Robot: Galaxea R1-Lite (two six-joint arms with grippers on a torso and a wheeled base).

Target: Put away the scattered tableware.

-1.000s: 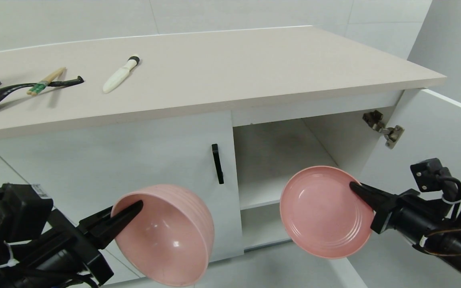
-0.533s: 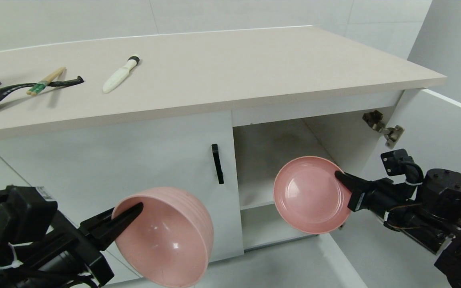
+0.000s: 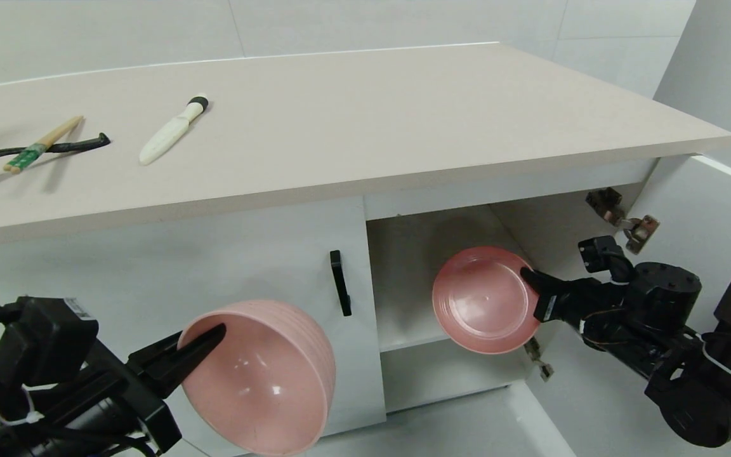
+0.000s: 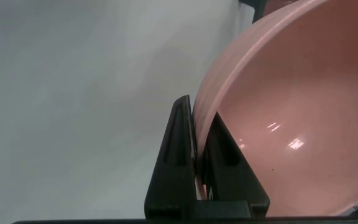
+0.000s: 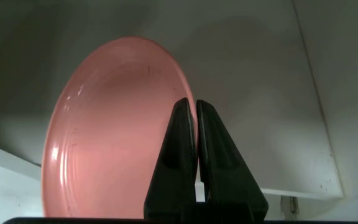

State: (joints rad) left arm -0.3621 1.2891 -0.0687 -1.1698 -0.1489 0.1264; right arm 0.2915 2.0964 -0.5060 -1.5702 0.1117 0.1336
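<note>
The left claw is clamped on the rim of a glossy, ribbed pink bowl, held tilted before the closed cabinet door. The right claw pinches the rim of a shallow, ringed pink plate, held on edge at the open cabinet's shelf. Over the last second the plate has moved farther into the opening, while the bowl has stayed put.
</note>
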